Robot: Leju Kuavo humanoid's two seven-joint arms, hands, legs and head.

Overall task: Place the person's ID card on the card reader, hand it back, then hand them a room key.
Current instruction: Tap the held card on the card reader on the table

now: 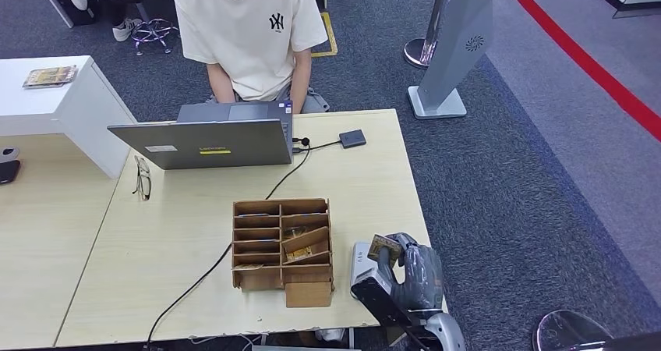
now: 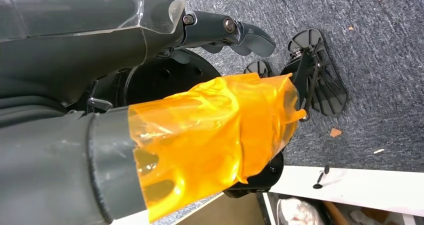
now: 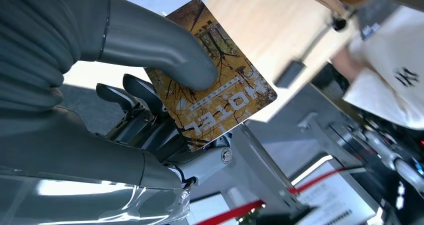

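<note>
a: what does the left robot hand [image 2: 200, 85] look like?
b: grey ribbed cover, dark fingers with bolt heads, amber film round the thumb.
a: the right robot hand [image 1: 409, 269]?
b: grey, clear plastic guard, silver screw.

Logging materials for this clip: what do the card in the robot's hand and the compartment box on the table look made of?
Room key card: likely glossy printed plastic, thin and stiff with rounded corners, pinched by the right hand. Compartment box: unfinished plywood or thin board, judging by its matte brown slotted panels.
</note>
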